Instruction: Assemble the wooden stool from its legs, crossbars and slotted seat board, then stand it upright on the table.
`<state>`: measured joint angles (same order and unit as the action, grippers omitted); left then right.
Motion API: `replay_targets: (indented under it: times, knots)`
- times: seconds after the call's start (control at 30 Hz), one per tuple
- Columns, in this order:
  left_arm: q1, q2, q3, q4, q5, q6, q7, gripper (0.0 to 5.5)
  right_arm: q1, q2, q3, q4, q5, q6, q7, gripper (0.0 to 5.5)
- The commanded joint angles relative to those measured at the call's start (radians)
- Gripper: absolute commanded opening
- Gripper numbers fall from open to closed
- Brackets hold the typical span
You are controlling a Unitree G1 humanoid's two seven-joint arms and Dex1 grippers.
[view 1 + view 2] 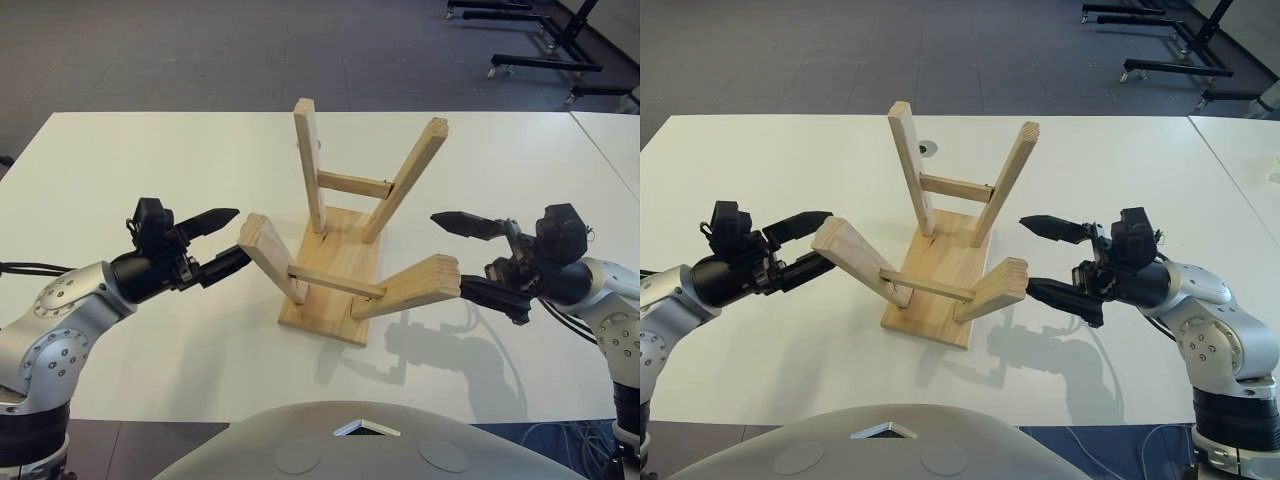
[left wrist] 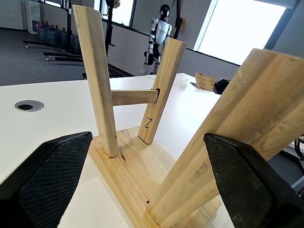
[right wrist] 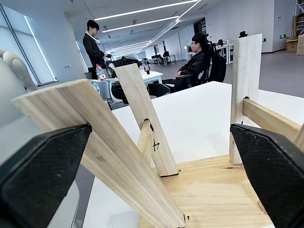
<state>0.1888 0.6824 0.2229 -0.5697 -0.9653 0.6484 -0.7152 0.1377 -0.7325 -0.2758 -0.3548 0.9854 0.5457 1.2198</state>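
Note:
The wooden stool lies upside down mid-table, its seat board [image 1: 325, 320] flat and several legs pointing up. Two far legs [image 1: 310, 165] [image 1: 410, 175] stand steep, joined by a crossbar [image 1: 355, 185]. The near left leg [image 1: 268, 255] and near right leg [image 1: 410, 287] splay outward, linked by a thin crossbar [image 1: 335, 282]. My left gripper [image 1: 228, 240] is open at the near left leg's end, its fingers [image 2: 47, 175] spread wide. Open too, my right gripper [image 1: 455, 255] sits at the near right leg's end, lower finger [image 1: 475, 290] close to the wood.
A white table [image 1: 150, 180] carries the stool, with a round cable grommet [image 1: 928, 148] behind it. A second table [image 1: 610, 140] adjoins at the right. Wheeled stand bases [image 1: 540, 60] sit on the floor beyond.

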Motion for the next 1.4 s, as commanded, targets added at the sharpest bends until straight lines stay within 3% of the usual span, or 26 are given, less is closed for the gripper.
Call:
replay_targets:
  times: [0.03,0.27,0.5,0.63,0.8,1.07,1.23,1.4]
  knots:
    - [0.035,-0.013,-0.219,-0.211,-0.046,0.056,-0.065,4.35,-0.018,-0.016,0.082,-0.077,-0.084,0.021,-0.064,5.37]
    - [0.113,0.025,-0.064,-0.162,-0.037,-0.016,-0.08,4.35,0.072,-0.045,0.031,-0.015,-0.213,-0.038,-0.094,5.37]
    - [0.052,0.031,0.015,-0.066,0.013,-0.054,-0.092,4.35,0.039,-0.01,0.04,0.03,-0.255,-0.09,-0.115,5.37]
    - [0.029,0.043,0.115,-0.033,-0.026,-0.067,-0.101,4.35,0.007,-0.006,-0.01,0.09,-0.239,-0.119,-0.105,5.37]
    - [-0.029,0.035,0.138,0.008,-0.009,-0.088,-0.098,4.35,-0.093,0.003,-0.045,0.176,-0.276,-0.158,-0.166,5.37]
    - [-0.287,-0.038,0.117,-0.063,-0.35,-0.053,0.02,4.35,-0.348,0.105,-0.113,-0.079,0.209,0.014,-0.396,5.37]
    - [-0.295,-0.014,0.117,-0.183,-0.626,-0.047,0.116,4.35,-0.362,0.06,-0.141,-0.203,0.494,0.089,-0.478,5.37]
    - [-0.262,0.022,0.075,-0.249,-0.72,-0.031,0.17,4.35,-0.354,0.012,-0.149,-0.246,0.62,0.124,-0.504,5.37]
